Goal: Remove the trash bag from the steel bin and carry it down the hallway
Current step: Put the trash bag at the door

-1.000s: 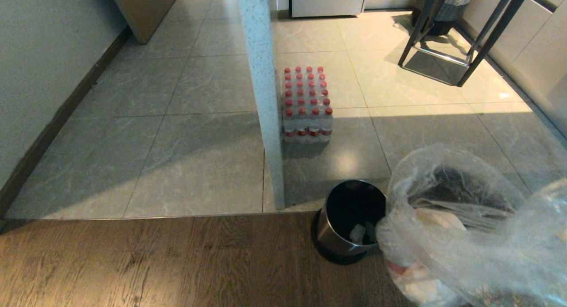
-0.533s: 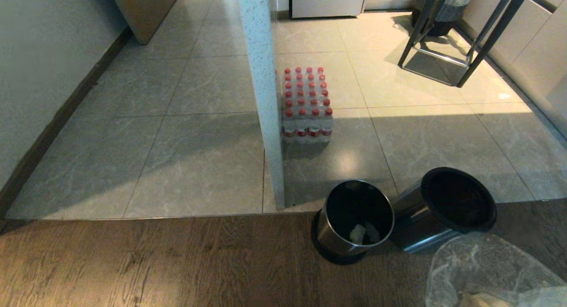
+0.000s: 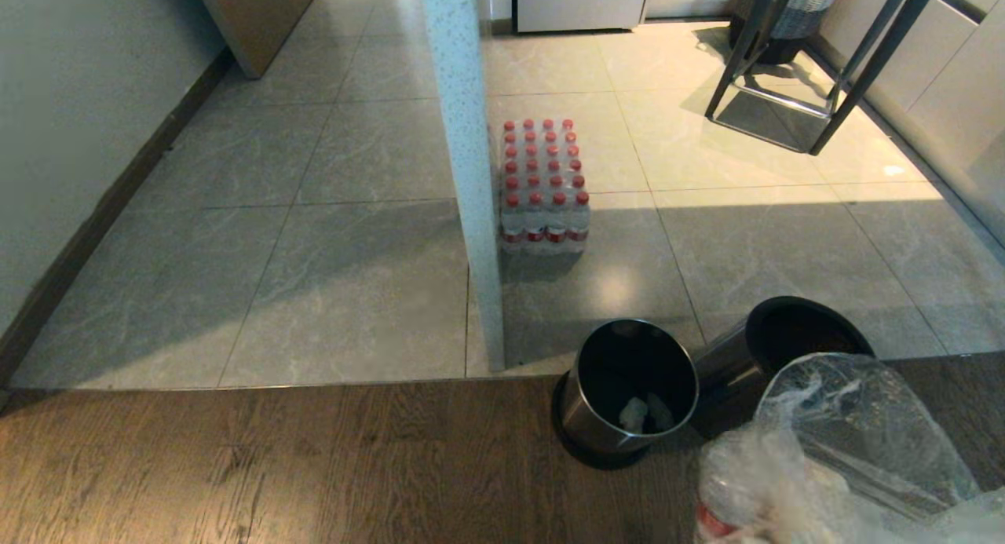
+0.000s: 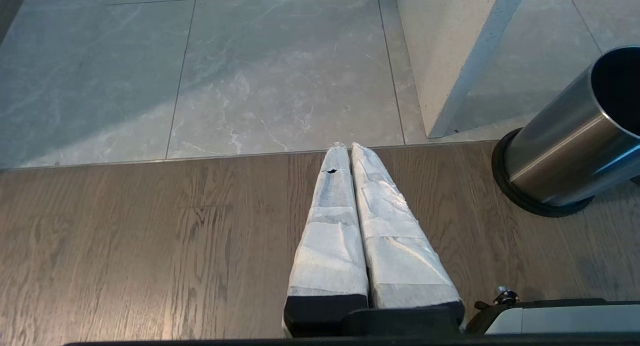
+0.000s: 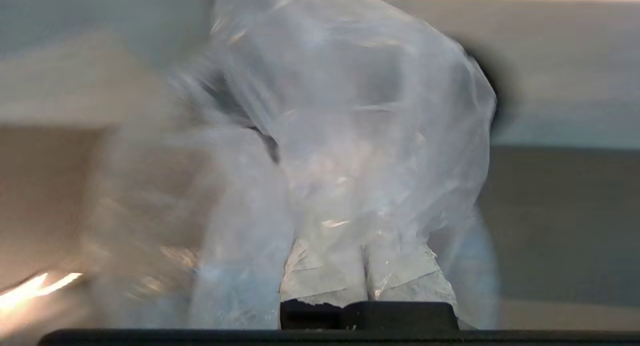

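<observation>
Trash bag (image 3: 840, 458) cut off at frame edge | hides right gripper (image 5: 367, 266) tips

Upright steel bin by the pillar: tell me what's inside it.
The upright bin holds a couple of pale crumpled scraps on its dark bottom, with no liner showing. Its near inner wall is hidden by the rim. The trash bag is already out, at the lower right.

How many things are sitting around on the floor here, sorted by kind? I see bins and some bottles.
Steel bins: 2, both standing
Pack of red-capped bottles: 1
Clear trash bag: 1, gripped by the right hand
Black metal stool: 1
Total: 5
</observation>
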Robot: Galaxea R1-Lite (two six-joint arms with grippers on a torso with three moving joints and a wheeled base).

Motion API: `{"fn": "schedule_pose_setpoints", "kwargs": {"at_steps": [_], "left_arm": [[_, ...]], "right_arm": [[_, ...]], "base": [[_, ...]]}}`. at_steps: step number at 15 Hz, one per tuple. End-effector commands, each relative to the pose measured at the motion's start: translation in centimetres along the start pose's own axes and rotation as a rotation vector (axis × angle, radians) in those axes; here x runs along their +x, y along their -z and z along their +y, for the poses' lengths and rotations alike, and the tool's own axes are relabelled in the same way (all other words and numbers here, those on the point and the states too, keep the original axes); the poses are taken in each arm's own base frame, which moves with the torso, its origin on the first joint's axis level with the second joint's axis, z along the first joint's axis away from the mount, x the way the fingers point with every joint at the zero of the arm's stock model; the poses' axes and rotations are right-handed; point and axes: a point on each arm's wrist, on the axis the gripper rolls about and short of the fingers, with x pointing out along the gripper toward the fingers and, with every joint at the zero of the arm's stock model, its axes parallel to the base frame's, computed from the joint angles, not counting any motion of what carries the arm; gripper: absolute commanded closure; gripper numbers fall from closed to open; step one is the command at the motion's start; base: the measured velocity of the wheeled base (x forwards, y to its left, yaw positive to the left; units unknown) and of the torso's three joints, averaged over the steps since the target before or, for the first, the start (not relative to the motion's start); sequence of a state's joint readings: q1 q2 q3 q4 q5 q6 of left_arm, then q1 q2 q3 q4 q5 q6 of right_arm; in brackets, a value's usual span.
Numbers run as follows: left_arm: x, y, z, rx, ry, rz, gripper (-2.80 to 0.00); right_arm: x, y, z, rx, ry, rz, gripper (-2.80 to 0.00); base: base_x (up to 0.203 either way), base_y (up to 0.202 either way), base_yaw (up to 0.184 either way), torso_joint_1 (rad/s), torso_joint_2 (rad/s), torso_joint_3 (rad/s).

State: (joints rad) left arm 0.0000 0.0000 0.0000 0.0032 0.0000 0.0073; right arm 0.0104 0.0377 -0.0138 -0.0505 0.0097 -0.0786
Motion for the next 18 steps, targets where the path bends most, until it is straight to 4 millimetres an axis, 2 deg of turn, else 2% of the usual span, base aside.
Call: {"fn": "schedule_pose_setpoints", "kwargs": {"at_steps": [1, 4, 18], "left_arm": [[0.00, 0.00, 0.00, 0.000, 0.000, 0.000, 0.00], [0.00, 0.00, 0.00, 0.000, 0.000, 0.000, 0.00], [0.00, -0.02, 0.00, -0.012, -0.001, -0.002, 0.00]], "right_arm": [[-0.21, 0.41, 0.05, -0.029, 0.000, -0.033, 0.00], [-0.20, 0.96, 0.01, 0.129, 0.034, 0.021, 0.00], [-0.21, 0.94, 0.01, 0.108, 0.035, 0.021, 0.00]], "base": [[0.000, 0.000, 0.000, 0.000, 0.00, 0.000], [0.000, 0.000, 0.000, 0.000, 0.00, 0.000], [0.000, 0.000, 0.000, 0.000, 0.00, 0.009]]}}
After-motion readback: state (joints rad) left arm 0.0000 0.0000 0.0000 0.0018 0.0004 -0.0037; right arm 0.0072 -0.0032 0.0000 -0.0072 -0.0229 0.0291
